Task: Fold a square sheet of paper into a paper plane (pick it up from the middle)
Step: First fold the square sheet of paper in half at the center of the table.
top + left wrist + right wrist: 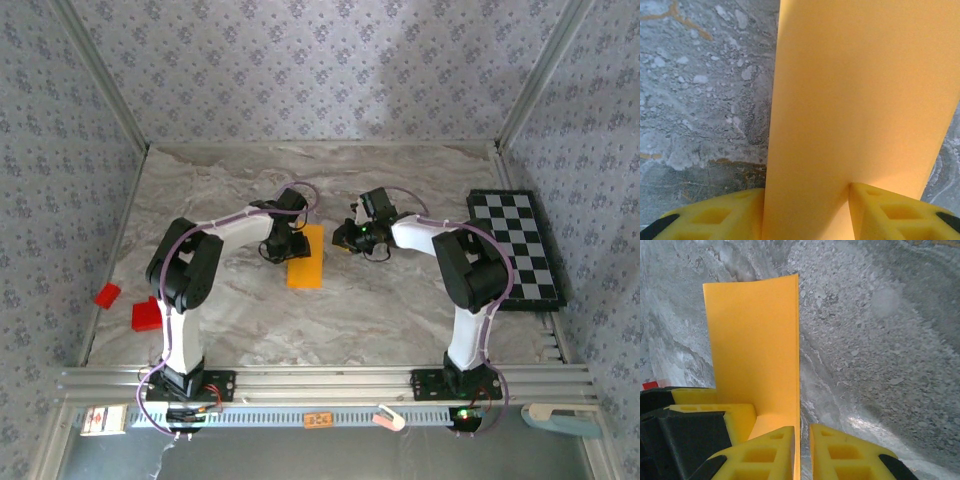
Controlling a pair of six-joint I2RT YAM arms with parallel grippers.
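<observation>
The square sheet of paper [305, 262] is orange-yellow and lies as a folded strip in the middle of the marble table. My left gripper [284, 243] is at the middle of its left edge. In the left wrist view the paper [855, 100] runs away from me and fills the space between the two yellow fingers [715, 217], touching both, and my left gripper [807, 212] is half open. My right gripper [346, 238] is beside the right edge. Its jaws [802, 440] stand a narrow gap apart, with the paper's edge [755, 340] against the left finger.
A black-and-white checkerboard [515, 245] lies at the right edge of the table. Two small red blocks [107, 294] [146, 314] sit at the near left. An aluminium rail [320, 380] carries both arm bases along the near edge.
</observation>
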